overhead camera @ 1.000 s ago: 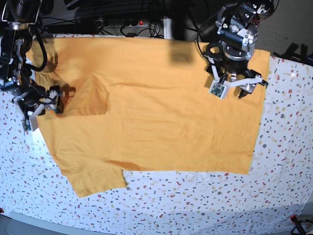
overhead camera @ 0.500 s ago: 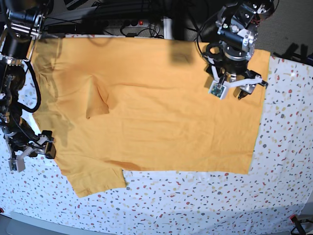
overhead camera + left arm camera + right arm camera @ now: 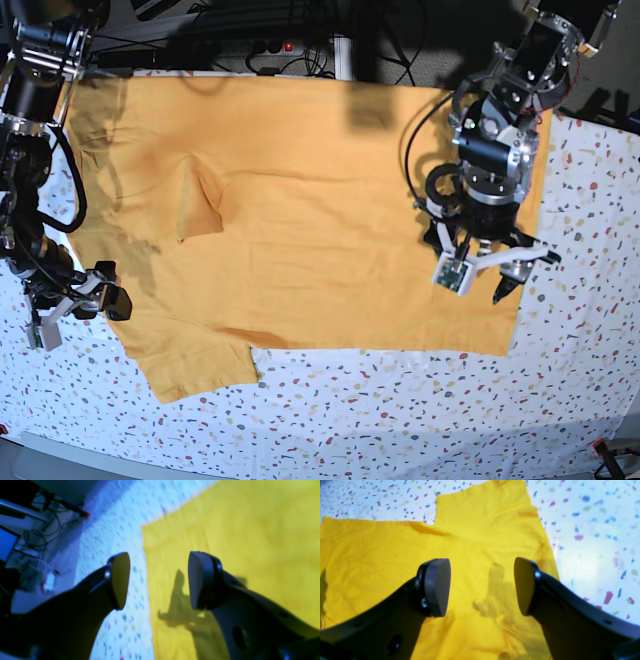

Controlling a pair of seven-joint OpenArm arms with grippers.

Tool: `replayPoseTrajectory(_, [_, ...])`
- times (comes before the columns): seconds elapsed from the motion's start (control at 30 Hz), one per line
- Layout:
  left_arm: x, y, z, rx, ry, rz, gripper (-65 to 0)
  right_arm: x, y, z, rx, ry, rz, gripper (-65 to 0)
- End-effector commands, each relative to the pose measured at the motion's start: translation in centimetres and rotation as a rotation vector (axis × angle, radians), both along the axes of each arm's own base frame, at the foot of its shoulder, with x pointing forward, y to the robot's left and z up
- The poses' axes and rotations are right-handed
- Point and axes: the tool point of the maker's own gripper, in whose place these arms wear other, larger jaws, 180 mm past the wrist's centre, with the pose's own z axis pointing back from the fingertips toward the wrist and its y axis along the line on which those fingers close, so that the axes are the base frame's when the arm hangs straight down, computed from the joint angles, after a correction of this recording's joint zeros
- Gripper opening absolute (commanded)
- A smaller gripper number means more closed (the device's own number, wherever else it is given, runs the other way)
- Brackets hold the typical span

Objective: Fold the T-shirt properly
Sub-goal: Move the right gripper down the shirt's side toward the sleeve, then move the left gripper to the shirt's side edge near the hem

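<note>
The left hand (image 3: 510, 275) has moved down the shirt (image 3: 300, 200) toward its lower right corner, jaws wide, empty. The right hand (image 3: 75, 310), also wide, hovers at the shirt's left edge.

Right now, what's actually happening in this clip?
A two-armed robot is working on a mustard-yellow T-shirt spread flat on a speckled table cover. Neither arm holds the cloth. The left gripper hangs open over the shirt's edge at the base view's right. The right gripper is open beside the sleeve end at that view's left. No fold has been made yet; one small crease stands in the fabric near the upper sleeve.
</note>
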Motion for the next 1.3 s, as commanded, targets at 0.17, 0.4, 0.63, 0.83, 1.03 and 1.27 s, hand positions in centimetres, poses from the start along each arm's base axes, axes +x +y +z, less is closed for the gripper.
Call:
replayPoseTrajectory(0.17, [4.8, -0.5, 4.5, -0.038, -0.121, -0.038, -29.4, 0.6, 0.2, 2.0, 0.019, -0.047, 0.023, -27.0])
replayPoseTrajectory(0.4, [11.3, 1.9, 6.2, -0.019, -0.124, 0.012, -29.4, 0.5, 0.2, 1.8, 0.016, -0.037, 0.024, -27.0])
replayPoseTrajectory(0.63, [18.1, 4.8, 7.5, -0.072, -0.121, 0.018, -29.4, 0.5, 1.8, 0.9, 0.057, -0.021, 0.036, -27.0])
replayPoseTrajectory(0.83, [20.6, 9.3, -0.5, -0.270, 0.214, 0.078, -29.4, 0.6, 5.1, -0.4, 0.136, -0.006, 0.065, -27.0])
replayPoseTrajectory(1.03, [17.6, 14.7, -7.9, -0.517, 0.334, 0.262, -29.4, 0.2, 8.2, -1.6, 0.193, 0.029, 0.106, -27.0])
replayPoseTrajectory(1.27, [14.4, 13.0, -11.8, -0.924, 0.340, 0.313, -29.4, 0.0, 10.4, -2.4, 0.236, 0.054, 0.126, -27.0])
